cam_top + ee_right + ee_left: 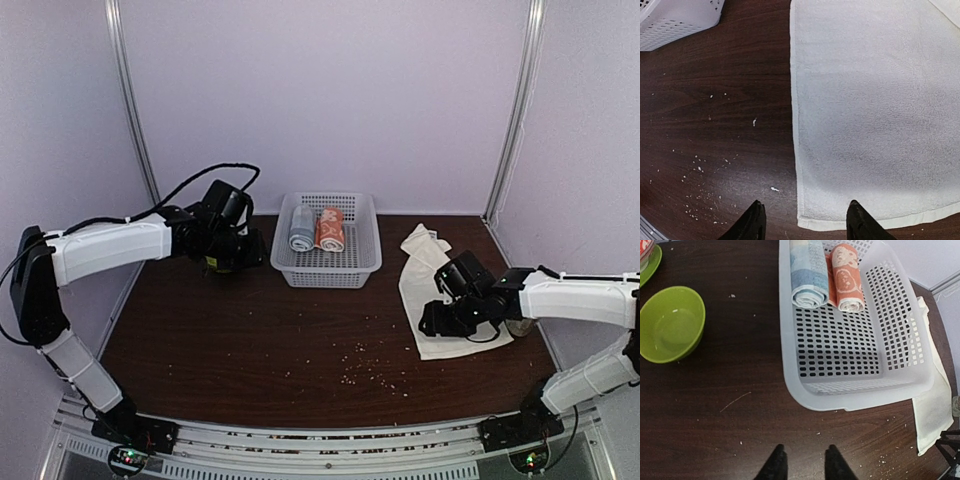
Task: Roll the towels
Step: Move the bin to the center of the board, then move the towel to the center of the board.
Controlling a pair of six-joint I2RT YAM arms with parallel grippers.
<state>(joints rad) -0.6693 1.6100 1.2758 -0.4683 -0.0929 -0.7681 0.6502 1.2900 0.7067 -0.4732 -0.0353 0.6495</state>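
On the tabletop's (250, 340) right side, the released right tool (805, 206) is hovering over the spread cream towel's (870, 110) corner; the orange towel (846, 277) is lying rolled in the basket (860, 390). Next, gripping that hem appears required.

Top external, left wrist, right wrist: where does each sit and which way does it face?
Top external: above, behind the bases, facing down toward the back wall; left arm, right arm show.
Left wrist: on left arm, looking down at basket and green bowl; left hand at bottom.
Right wrist: on right arm, looking down at cream towel; right hand at bottom.
Shared: basket and cream towel, in all three.
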